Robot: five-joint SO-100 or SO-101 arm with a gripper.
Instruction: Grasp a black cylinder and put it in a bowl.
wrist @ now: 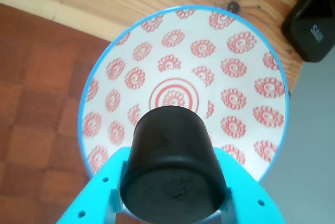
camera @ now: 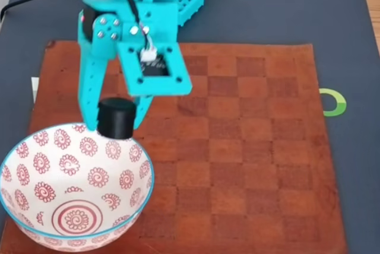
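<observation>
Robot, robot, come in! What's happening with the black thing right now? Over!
Turquoise gripper shut on small matte black cylinder. Cylinder held over far rim of big white bowl with red flower swirls. Nothing in the way.

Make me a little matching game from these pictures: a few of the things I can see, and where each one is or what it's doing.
Things:
1. black cylinder
2. bowl
3. hand
4. checkered board

Places or states:
A. lies flat under the bowl, reddish brown
B. held up in the air above the bowl's rim
C. shut around the cylinder, turquoise
D. sits at the board's near left corner in the fixed view, nothing in it

Pairs: 1-B, 2-D, 3-C, 4-A
</observation>
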